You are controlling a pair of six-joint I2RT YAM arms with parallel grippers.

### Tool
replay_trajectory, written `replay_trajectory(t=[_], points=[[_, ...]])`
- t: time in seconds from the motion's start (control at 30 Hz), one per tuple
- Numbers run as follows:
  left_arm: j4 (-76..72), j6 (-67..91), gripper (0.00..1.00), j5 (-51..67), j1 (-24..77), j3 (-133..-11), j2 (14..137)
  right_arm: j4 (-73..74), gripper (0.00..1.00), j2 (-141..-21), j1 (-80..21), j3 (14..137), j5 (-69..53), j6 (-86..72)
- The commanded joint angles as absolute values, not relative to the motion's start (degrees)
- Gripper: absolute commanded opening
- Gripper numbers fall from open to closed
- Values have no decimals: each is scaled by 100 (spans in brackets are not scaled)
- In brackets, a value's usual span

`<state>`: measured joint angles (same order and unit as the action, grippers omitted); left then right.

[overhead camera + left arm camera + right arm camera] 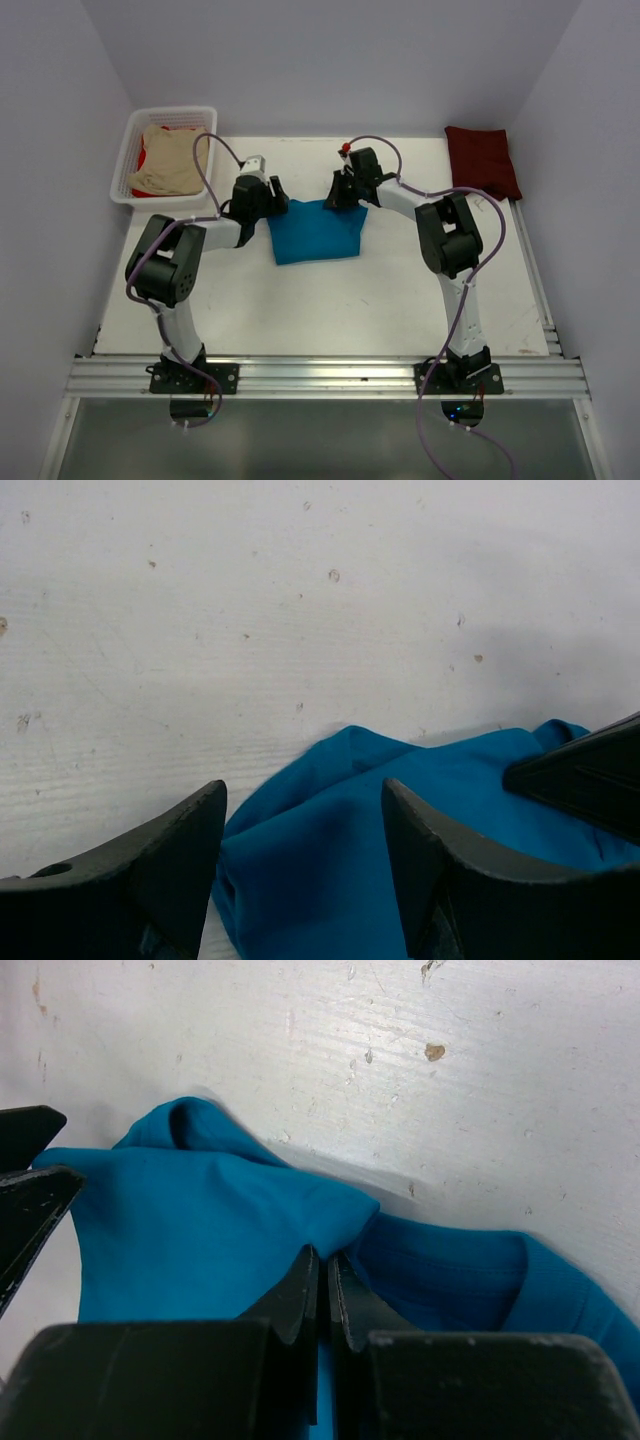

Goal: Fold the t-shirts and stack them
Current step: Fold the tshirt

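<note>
A teal-blue t-shirt point(315, 233) lies folded in the middle of the table. My left gripper point(277, 203) is at its far left corner, jaws open over a bunched fold of the cloth point(330, 860). My right gripper point(345, 197) is near the middle of its far edge, shut on a fold of the teal cloth point(220, 1230). A dark maroon t-shirt point(483, 160) lies folded at the far right. Beige point(170, 160) and red point(146, 160) shirts lie in the basket.
A white lattice basket point(127, 176) stands at the far left of the white table point(330, 310). A metal rail point(320, 375) runs along the near edge with both arm bases. Walls close in on the left, right and back.
</note>
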<state>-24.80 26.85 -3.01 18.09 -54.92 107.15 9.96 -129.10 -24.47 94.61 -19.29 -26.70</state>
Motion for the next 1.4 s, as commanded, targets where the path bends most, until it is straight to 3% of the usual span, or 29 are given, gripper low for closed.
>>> replay_trajectory(t=[0.0, 0.17, 0.2, 0.53, 0.67, 0.9, 1.03, 1.23, 1.37], points=[[-3094, 2610, 66, -88, 1767, -5616, 10854, 967, 0, -12955, -2435, 9563, -2021, -2558], [-2892, 2637, 44, -52, 1758, -5607, 10890, 932, 0, -12955, -2391, 9501, -2021, -2575], [-2700, 2637, 43, -96, 1758, -5625, 10872, 932, 0, -12946, -2382, 9484, -2021, -2584], [-2074, 2514, 64, -843, 1758, -5476, 10319, 835, 0, -12990, -2347, 9430, -2057, -2602], [-2109, 2487, 62, -783, 1758, -5449, 10327, 835, 0, -13078, -2355, 9492, -2083, -2610], [-2399, 2584, 41, -387, 1758, -5511, 10775, 791, 0, -13157, -2355, 9501, -2136, -2654], [-2531, 2654, 21, -211, 1758, -5555, 10960, 773, 0, -13105, -2347, 9440, -2145, -2637], [-2558, 2672, 0, -158, 1758, -5590, 11040, 598, 0, -12868, -2347, 9238, -2189, -2602], [-2610, 2698, 0, -132, 1758, -5493, 10812, 326, 0, -12525, -2347, 8913, -2145, -2593]])
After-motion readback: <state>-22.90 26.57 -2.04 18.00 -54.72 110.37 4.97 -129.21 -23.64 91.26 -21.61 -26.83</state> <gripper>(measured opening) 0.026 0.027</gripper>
